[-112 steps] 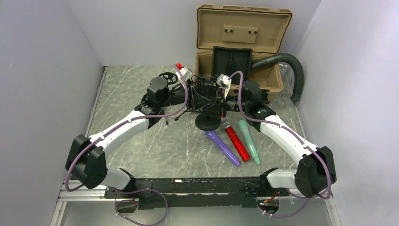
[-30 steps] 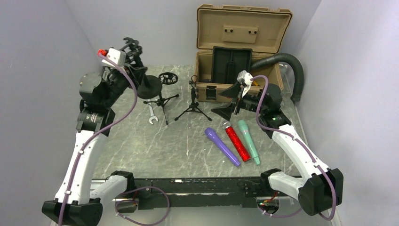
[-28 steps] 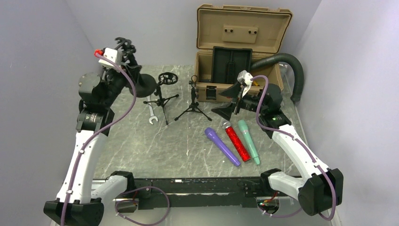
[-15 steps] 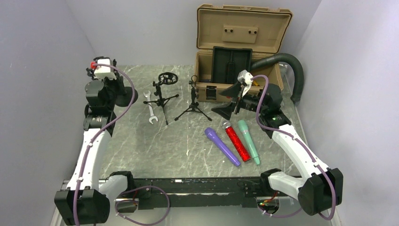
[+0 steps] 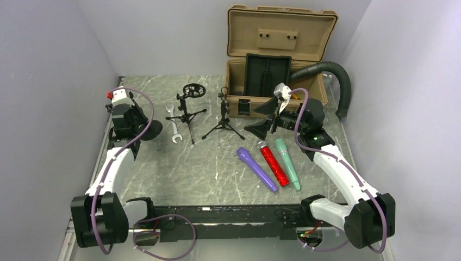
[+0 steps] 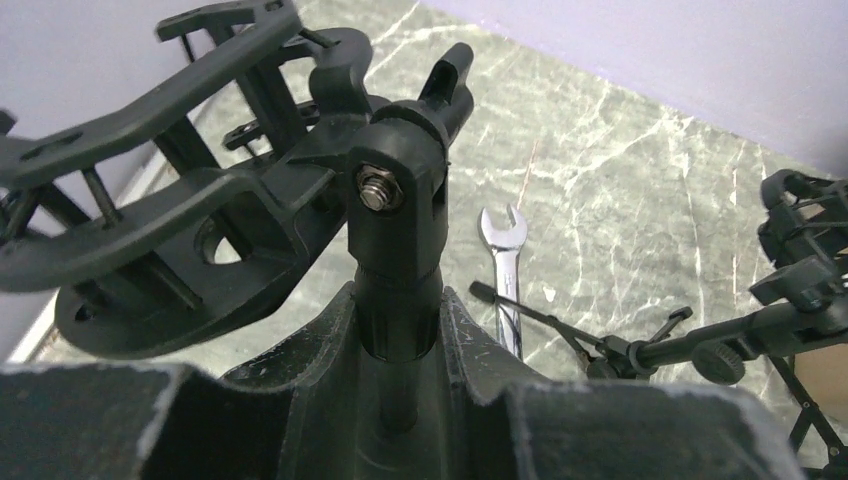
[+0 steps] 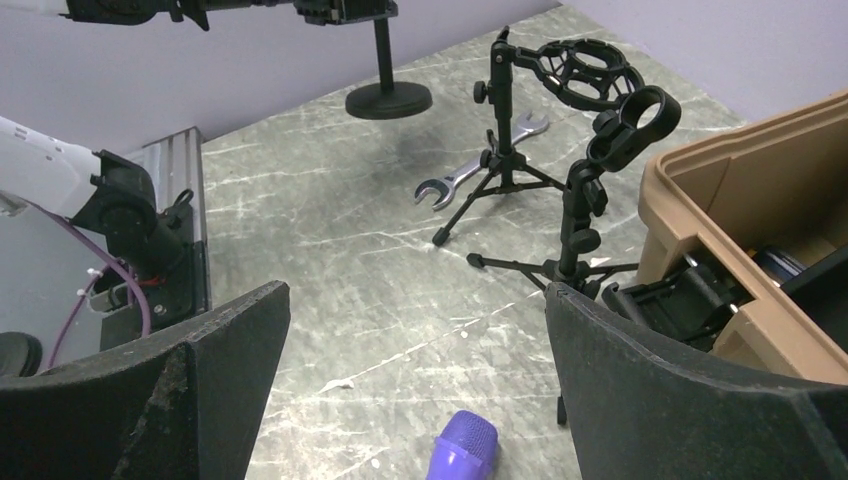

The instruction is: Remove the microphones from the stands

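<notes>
Gripping the round-base stand (image 5: 148, 129) by its upright post on the left, your left gripper (image 6: 395, 310) is narrowed around it; its cradle (image 6: 110, 240) looks empty (hard to confirm). Three microphones (image 5: 273, 163) lie close together, heads pointing away, nearer your wide-open right gripper (image 7: 415, 300).

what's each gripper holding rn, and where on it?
Left gripper is clamped on the round-base stand, gripping its upright post just under the swivel joint. Right gripper is open, holding nothing.
</notes>
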Controlling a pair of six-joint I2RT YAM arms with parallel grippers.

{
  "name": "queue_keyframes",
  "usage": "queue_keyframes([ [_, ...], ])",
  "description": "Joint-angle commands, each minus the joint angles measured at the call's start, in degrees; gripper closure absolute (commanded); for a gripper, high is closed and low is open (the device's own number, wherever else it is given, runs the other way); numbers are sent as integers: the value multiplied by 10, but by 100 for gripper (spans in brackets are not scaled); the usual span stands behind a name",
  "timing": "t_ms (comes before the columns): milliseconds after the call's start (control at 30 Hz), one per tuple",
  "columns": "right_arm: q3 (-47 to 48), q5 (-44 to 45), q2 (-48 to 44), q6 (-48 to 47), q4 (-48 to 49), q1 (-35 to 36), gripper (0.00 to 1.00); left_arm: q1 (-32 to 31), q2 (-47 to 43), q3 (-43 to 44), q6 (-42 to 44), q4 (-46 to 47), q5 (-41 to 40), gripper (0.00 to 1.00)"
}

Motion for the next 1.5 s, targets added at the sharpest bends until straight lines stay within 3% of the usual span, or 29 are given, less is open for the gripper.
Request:
queue_keyframes([
  [0,0,-2,0,3,41,-2,0,1,1,10,-60,71,-15,100],
  [267,-10,6,0,-3,50,-3,0,1,40,-1,-83,79,22,100],
  [1467,-46,89,23,-66,29,-6,0,-15,88,-19,11,197,-18,98],
])
